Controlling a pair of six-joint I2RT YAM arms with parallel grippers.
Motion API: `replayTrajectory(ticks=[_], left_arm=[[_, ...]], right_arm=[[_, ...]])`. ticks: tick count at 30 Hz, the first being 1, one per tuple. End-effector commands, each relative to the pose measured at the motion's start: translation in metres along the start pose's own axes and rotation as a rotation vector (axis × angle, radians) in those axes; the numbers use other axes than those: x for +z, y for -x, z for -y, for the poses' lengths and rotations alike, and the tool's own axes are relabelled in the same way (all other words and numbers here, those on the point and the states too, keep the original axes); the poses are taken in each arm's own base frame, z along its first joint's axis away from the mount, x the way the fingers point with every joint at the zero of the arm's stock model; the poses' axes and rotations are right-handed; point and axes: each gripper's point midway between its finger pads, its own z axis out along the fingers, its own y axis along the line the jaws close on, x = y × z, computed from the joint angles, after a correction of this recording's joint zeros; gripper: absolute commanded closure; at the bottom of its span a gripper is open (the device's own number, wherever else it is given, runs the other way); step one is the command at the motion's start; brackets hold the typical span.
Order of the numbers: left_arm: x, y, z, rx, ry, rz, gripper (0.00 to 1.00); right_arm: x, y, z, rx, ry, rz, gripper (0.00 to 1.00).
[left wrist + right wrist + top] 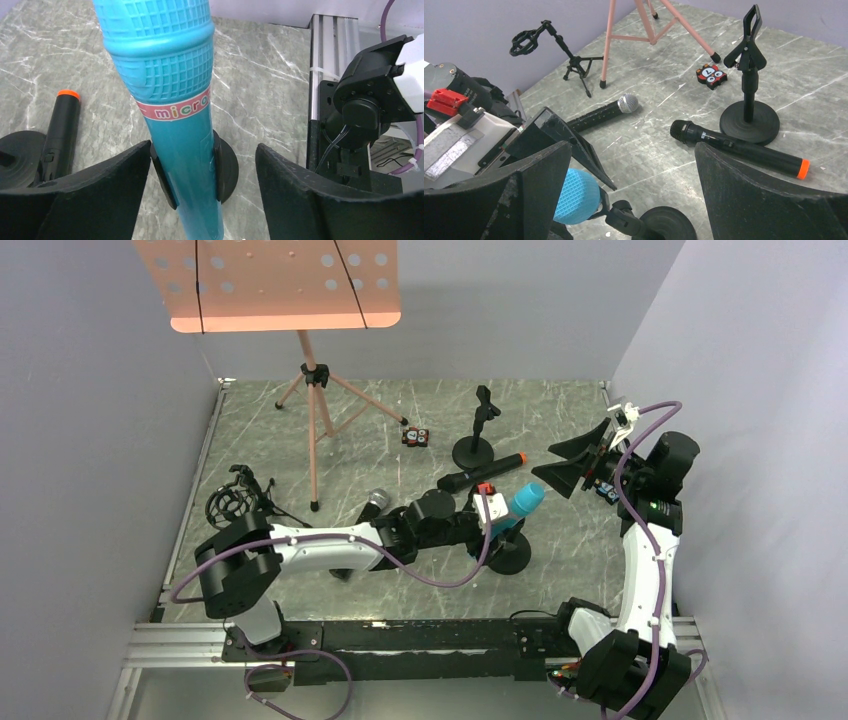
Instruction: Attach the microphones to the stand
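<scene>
Sitting in the clip point(226, 169) of the front stand point(512, 556), the blue mic point(170, 75) is pointing its head up, a bit nearer the arms than the tall stand point(482, 425) and toward the right arm's side of it. The left gripper point(202, 147) is straddling the blue mic with its jaws spread wide. One finger is sitting just beside the clip and the other is hanging well clear, so it isn't actually squeezing anything. The right gripper point(633, 147) is hovering off to the right-arm side of the tall stand, above the blue mic's head, with its jaws gaping wide too and nothing between them. The orange mic point(739, 147) is lying flat on the table point(400, 415), right against the tall stand's round base, with its orange end aiming toward the right arm. The silver mic point(604, 114) is lying flat as well, well off from the tall stand on the left arm's side, partly tucked under the left arm in the top view.
</scene>
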Motion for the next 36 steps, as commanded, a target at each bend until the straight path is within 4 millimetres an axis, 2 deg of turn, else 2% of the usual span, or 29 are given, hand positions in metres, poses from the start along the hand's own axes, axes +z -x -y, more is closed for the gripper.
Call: replayTrajectory(ticks=[1,5,6,8,10,12,16,21,26,30,36], left_arm=[[0.006,0.027,-0.002,-0.003,0.006,0.074,0.24],[0.006,0.027,-0.008,-0.002,0.037,0.056,0.34],[0.006,0.027,-0.011,-0.005,0.051,0.056,0.39],[0.005,0.028,-0.015,-0.010,0.079,0.055,0.58],[0.004,0.030,-0.016,-0.010,0.087,0.059,0.63],[0.003,0.032,-0.016,-0.009,0.083,0.064,0.76],[-0.005,0.042,-0.013,-0.009,0.072,0.080,0.89],[-0.031,0.058,-0.007,-0.041,0.066,0.086,0.95],[-0.064,0.064,-0.013,-0.089,0.112,0.063,0.98],[-0.097,0.072,-0.024,-0.121,0.177,0.065,0.99],[-0.149,0.060,-0.052,-0.139,0.327,0.036,1.00]], right_arm=[[-0.001,0.005,0.000,-0.049,-0.002,0.011,0.00],[-0.001,0.005,0.001,-0.046,0.000,0.011,0.00],[-0.001,0.005,0.000,-0.046,0.001,0.010,0.00],[-0.001,0.004,0.001,-0.046,0.002,0.010,0.00],[0.000,0.004,0.001,-0.043,0.003,0.009,0.00],[0.000,0.003,0.001,-0.044,0.003,0.009,0.00],[0.000,0.003,0.003,-0.045,0.000,0.008,0.00],[0.000,0.002,0.004,-0.043,-0.004,0.005,0.00],[0.000,0.002,0.005,-0.039,-0.004,0.007,0.00],[0.000,0.001,0.005,-0.040,-0.006,0.007,0.00],[0.000,0.000,0.007,-0.035,-0.009,0.005,0.00]])
